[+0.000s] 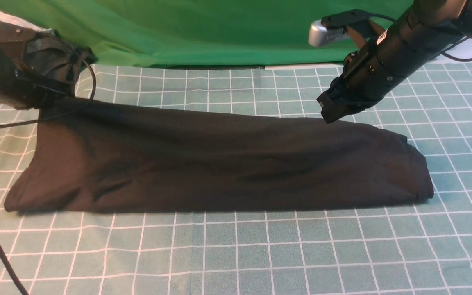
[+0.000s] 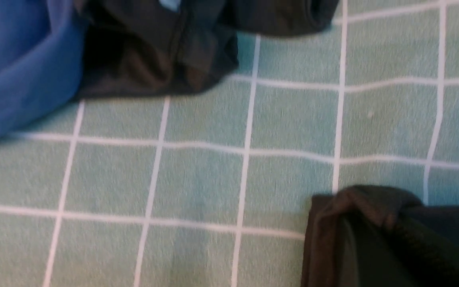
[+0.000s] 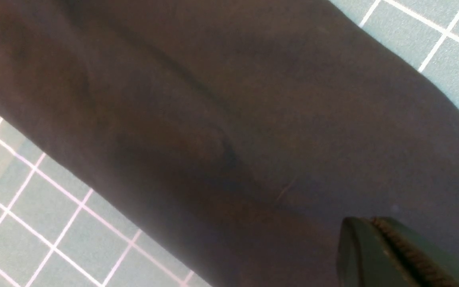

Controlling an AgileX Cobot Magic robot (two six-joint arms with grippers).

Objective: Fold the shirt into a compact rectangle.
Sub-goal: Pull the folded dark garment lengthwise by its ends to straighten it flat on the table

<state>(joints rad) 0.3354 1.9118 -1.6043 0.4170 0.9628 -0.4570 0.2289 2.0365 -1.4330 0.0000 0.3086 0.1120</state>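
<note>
Table cover: a teal cloth with a white grid (image 1: 236,254) spans the whole work surface.
Backdrop: a green fabric sheet (image 1: 203,32) hangs behind the table.
Shirt: the large black cotton shirt (image 1: 219,164) lies across the middle of the cloth as one long band, wider at the robot's left, with a rounded fold at the right end.
Right gripper: the right gripper (image 1: 329,116) hangs just over the shirt's far edge near the right end, jaws pressed together on nothing.
Left gripper: the left gripper (image 1: 57,97) sits at the shirt's far left corner, jaws pinched shut on a bunched bit of the black fabric.
Blue garment: a crumpled blue cloth (image 2: 18,59) lies near that corner.
Dark garment: a smaller dark grey garment (image 2: 153,52) rests against the blue one.
Risk: the pinch looks shallow, so the corner could slip out in a lift, or only the top layer could rise and the band would open.
Risk: a leftward sweep could snag the two spare garments.
Risk: with the right end unheld, the whole shirt may drag instead of folding.
Writing: none can be read, and no print or neck label shows.
</note>
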